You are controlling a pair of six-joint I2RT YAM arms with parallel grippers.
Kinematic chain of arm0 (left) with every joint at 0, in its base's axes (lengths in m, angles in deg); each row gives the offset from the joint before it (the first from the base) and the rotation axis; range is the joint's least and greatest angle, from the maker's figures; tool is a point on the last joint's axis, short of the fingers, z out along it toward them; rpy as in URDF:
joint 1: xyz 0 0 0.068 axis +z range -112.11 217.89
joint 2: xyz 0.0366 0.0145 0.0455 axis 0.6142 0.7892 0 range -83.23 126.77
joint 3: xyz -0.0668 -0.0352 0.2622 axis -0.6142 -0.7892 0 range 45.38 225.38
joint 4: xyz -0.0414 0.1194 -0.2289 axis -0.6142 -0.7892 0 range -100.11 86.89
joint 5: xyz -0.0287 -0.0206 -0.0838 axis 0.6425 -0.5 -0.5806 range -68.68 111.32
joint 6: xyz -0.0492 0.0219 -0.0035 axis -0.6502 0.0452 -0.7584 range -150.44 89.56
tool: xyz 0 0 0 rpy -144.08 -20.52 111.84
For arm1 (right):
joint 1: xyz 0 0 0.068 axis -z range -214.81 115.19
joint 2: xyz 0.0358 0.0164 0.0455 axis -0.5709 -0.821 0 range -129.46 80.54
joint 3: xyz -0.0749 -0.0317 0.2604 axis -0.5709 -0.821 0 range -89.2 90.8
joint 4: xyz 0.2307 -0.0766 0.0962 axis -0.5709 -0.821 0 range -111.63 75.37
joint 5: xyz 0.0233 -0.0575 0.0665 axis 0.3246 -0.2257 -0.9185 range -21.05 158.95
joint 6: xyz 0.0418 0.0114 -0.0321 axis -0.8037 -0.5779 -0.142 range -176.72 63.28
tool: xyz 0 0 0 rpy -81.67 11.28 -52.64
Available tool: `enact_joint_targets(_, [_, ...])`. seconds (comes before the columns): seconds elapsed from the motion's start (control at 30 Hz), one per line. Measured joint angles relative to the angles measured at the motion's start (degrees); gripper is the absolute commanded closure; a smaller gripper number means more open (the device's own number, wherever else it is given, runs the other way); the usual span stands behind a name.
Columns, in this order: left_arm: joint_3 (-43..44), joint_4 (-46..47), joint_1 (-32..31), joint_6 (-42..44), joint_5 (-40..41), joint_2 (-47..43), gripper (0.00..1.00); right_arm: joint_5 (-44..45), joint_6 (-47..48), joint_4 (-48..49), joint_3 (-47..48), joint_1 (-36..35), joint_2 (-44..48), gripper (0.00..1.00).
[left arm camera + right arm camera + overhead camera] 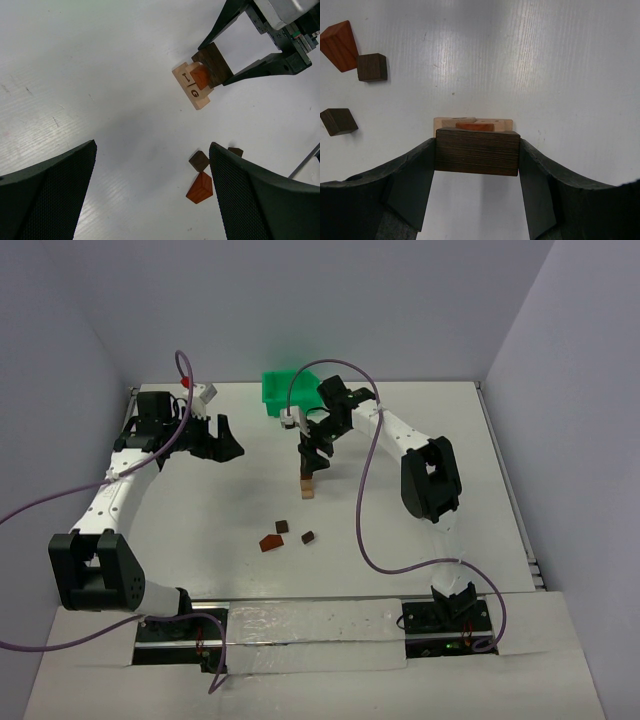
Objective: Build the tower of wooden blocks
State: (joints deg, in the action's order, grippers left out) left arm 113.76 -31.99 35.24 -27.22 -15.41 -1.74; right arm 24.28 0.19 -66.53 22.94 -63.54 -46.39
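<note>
The wood block tower (pixel 308 486) stands mid-table: a light tan lettered base block (pixel 192 91) with a reddish-brown block (pixel 201 76) on it. My right gripper (pixel 477 152) is shut on a dark brown block (pixel 477 151) and holds it directly over the reddish-brown block (pixel 475 127). I cannot tell whether the two touch. The right gripper also shows in the top view (pixel 312 454). My left gripper (pixel 216 439) is open and empty, well left of the tower, with its fingers (pixel 260 200) spread wide.
A reddish-brown wedge (pixel 270 541) and two dark brown cubes (pixel 282 528) (pixel 308 536) lie loose in front of the tower. A green plastic bin (pixel 283 390) stands at the back. The table's right edge (pixel 505 490) lies beyond the right arm.
</note>
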Motion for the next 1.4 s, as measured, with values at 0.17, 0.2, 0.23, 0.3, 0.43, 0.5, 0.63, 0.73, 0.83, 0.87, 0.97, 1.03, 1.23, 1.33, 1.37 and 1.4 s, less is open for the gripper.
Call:
enact_joint_targets(0.17, [0.0,0.0,-0.1,0.0,0.0,0.0,0.01,0.0,0.0,0.0,0.0,0.0,0.0,0.74])
enact_joint_targets(0.2, [0.0,0.0,-0.1,0.0,0.0,0.0,0.01,0.0,0.1,0.0,0.0,0.0,0.0,0.74])
enact_joint_targets(0.23, [0.0,0.0,-0.1,0.0,0.0,0.0,0.01,0.1,0.2,0.0,-0.1,0.0,0.0,0.74])
enact_joint_targets(0.3, [0.0,0.0,-0.2,0.0,0.0,0.0,0.01,0.2,0.4,0.0,-0.1,0.0,0.0,0.74])
enact_joint_targets(0.43, [0.0,0.0,-0.3,0.0,0.0,0.0,0.01,0.2,0.7,0.0,-0.2,0.0,0.0,0.73])
enact_joint_targets(0.5, [0.0,0.0,-0.3,0.0,0.0,0.1,0.01,0.2,0.9,0.0,-0.3,0.0,0.0,0.73])
enact_joint_targets(0.63, [0.0,0.0,-0.3,0.0,0.0,0.1,0.01,0.2,1.1,0.0,-0.8,0.0,0.0,0.72])
enact_joint_targets(0.73, [0.0,0.0,-0.3,0.1,0.0,0.1,0.01,0.3,1.3,0.0,-1.2,-0.3,0.0,0.71])
enact_joint_targets(0.83, [0.0,0.0,-0.3,0.1,0.0,0.1,0.01,0.3,1.3,-0.1,-1.2,-0.4,0.0,0.70])
enact_joint_targets(0.87, [0.0,0.0,-0.3,0.2,0.0,0.1,0.01,0.3,1.3,-0.1,-1.2,-0.5,0.0,0.70])
enact_joint_targets(0.97, [0.0,0.0,-0.3,0.2,0.0,0.1,0.01,0.5,1.3,-0.1,-1.3,-0.7,0.0,0.68])
enact_joint_targets(1.03, [0.0,0.0,-0.3,0.2,0.0,0.1,0.01,0.5,1.3,-0.1,-1.3,-0.8,0.0,0.67])
enact_joint_targets(1.23, [0.0,0.0,-0.3,0.2,0.0,0.1,0.01,0.6,1.3,-0.1,-1.3,-1.1,0.0,0.66])
enact_joint_targets(1.33, [0.0,0.0,-0.3,0.2,0.0,0.1,0.01,0.6,1.3,-0.1,-1.3,-1.2,0.0,0.66])
enact_joint_targets(1.37, [0.0,0.0,-0.3,0.2,0.0,0.1,0.01,0.6,1.3,-0.1,-1.3,-1.2,-0.1,0.66])
enact_joint_targets(1.4, [0.0,0.0,-0.3,0.2,0.0,0.1,0.01,0.7,1.3,-0.1,-1.3,-1.2,-0.1,0.66])
